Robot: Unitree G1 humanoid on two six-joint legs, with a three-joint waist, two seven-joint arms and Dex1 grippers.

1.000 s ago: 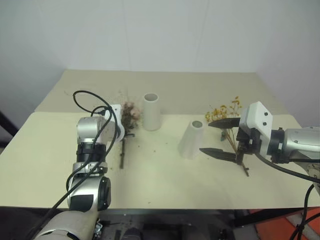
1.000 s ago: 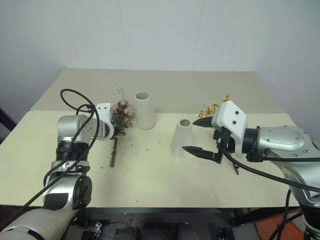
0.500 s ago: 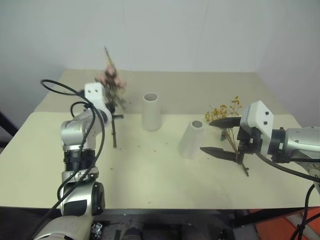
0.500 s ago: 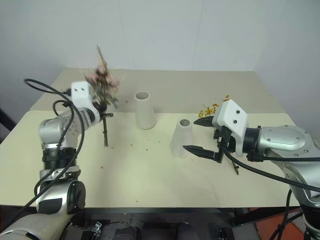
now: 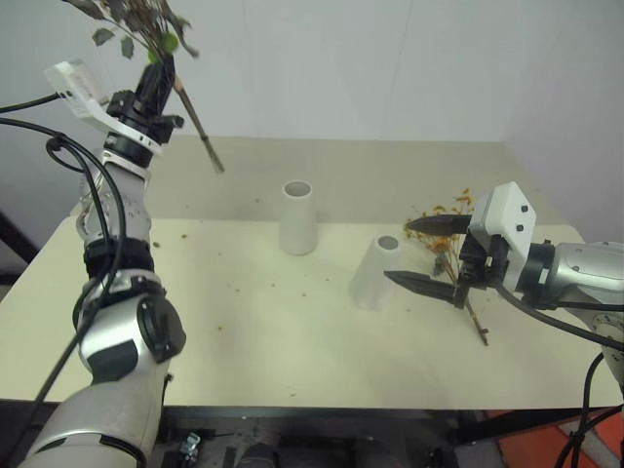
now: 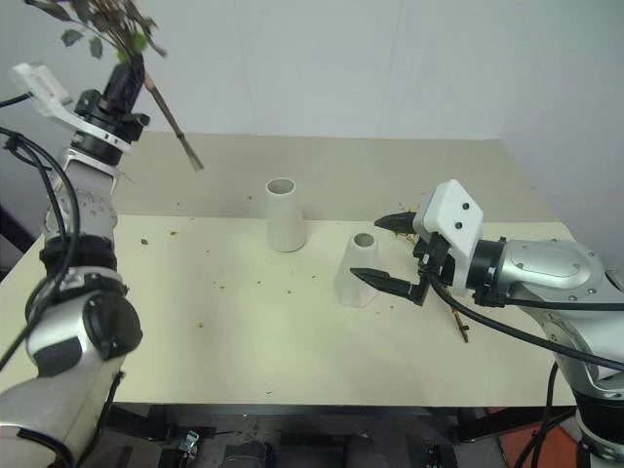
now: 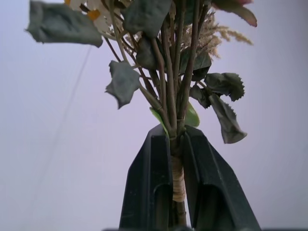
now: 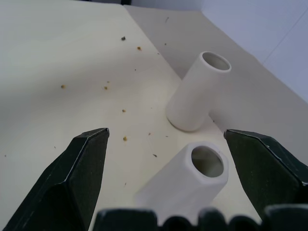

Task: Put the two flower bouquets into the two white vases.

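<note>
My left gripper (image 5: 159, 76) is raised high at the far left, shut on the stems of the rose bouquet (image 7: 177, 120). The bouquet's grey-green leaves (image 5: 132, 24) reach the picture's top, and its cut stem end (image 5: 210, 161) hangs in the air over the back of the table. Two white vases stand upright mid-table, one further back (image 5: 296, 216) and one nearer (image 5: 375, 271). My right gripper (image 5: 417, 254) is open, just right of the nearer vase and pointing at it. Behind it on the table lies the yellow-orange bouquet (image 5: 450, 212), partly hidden.
The cream table (image 5: 273, 341) carries scattered petal crumbs (image 5: 232, 288) on its left half. Its front edge runs along the bottom of the head views. A pale wall (image 5: 390, 68) rises behind the table's far edge.
My left arm has lifted the rose bouquet from just above the table to high at the far left and turned it leaves-up. The right gripper has stayed open beside the nearer vase.
</note>
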